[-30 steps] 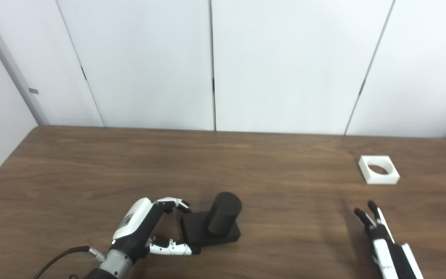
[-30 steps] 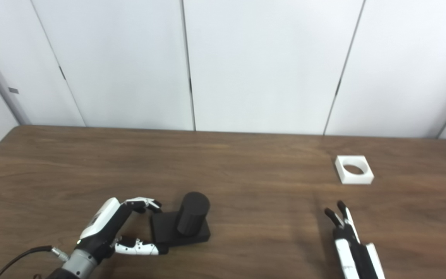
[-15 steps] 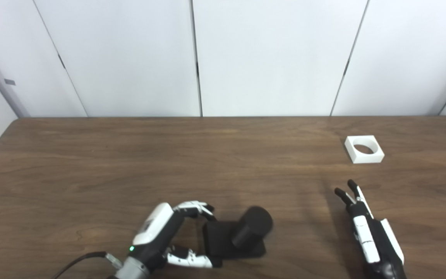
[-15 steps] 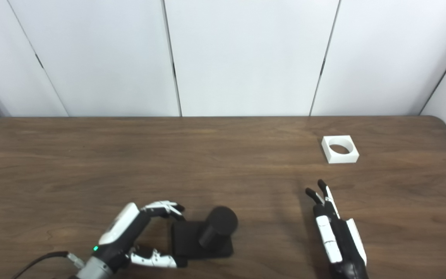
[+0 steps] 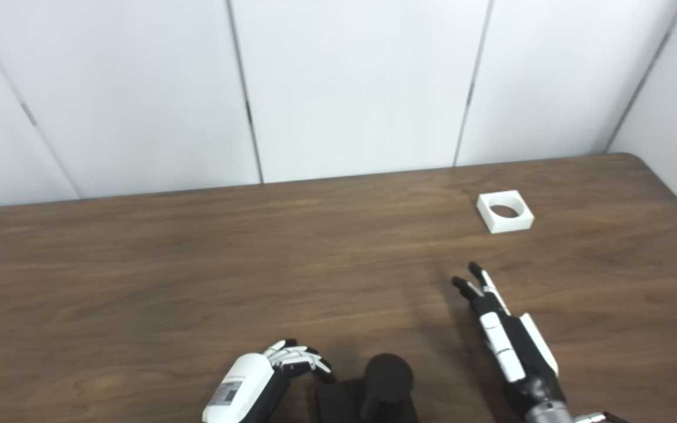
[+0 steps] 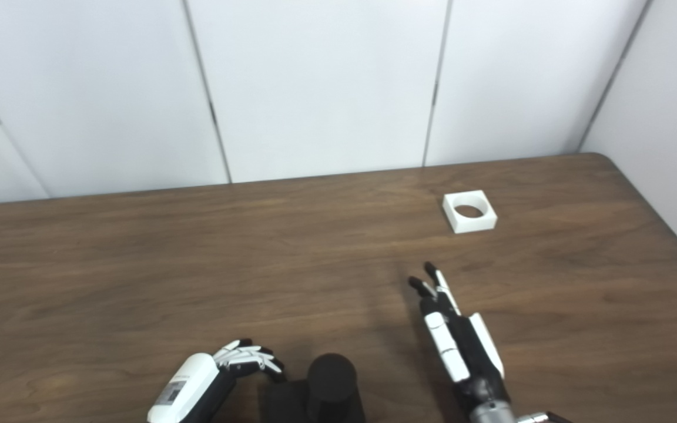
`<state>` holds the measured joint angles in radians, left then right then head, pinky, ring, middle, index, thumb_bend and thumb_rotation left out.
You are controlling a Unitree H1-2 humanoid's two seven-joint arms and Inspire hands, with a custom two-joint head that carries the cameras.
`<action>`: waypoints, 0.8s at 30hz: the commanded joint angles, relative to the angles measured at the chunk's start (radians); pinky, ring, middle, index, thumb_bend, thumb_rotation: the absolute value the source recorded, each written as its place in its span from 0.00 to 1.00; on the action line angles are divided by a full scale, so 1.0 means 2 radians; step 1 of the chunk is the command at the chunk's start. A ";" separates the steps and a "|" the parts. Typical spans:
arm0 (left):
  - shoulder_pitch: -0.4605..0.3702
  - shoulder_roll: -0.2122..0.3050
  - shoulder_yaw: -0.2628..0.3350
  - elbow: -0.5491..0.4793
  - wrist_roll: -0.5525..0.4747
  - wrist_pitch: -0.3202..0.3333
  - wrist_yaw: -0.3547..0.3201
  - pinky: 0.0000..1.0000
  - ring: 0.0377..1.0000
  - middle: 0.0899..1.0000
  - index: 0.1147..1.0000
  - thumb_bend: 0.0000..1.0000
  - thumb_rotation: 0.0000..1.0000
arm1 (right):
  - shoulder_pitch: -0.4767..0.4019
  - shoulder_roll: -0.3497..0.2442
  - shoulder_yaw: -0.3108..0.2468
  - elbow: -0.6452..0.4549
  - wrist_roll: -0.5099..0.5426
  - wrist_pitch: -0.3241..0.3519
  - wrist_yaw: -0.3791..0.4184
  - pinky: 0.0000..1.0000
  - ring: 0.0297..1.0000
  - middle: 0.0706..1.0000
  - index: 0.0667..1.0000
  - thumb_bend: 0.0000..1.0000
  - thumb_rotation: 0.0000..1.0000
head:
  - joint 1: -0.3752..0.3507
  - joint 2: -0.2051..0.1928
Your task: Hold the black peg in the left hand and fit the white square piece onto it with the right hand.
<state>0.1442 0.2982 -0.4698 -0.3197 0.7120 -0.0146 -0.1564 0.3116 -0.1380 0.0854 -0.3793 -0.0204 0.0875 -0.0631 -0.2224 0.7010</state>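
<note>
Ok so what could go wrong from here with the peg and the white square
The left hand curls at the base of the black peg near the picture's bottom edge, and whether its fingers truly grip is unclear, so the peg might slip or tip. The right hand is open, short of the white square piece, which lies flat on the table, making pickup awkward.

Peg near-left (perhaps gripped); square piece far-right.

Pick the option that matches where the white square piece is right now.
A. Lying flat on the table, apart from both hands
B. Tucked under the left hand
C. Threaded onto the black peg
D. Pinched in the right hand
A. The white square piece lies alone on the table, beyond the fingertips of the right hand, which is empty, and far from the black peg beside the left hand.
</note>
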 commanded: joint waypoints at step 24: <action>0.017 -0.023 0.015 0.011 0.181 0.022 0.006 0.81 0.77 0.70 0.42 0.52 0.04 | 0.017 0.017 -0.009 -0.036 0.004 0.008 0.001 1.00 0.96 0.91 1.00 0.56 1.00 | 0.016 0.011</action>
<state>0.1919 0.2371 -0.4557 -0.3450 1.0333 -0.0077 -0.0997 0.3295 -0.1417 0.0698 -0.4172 -0.0105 0.1149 -0.0624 -0.1887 0.7209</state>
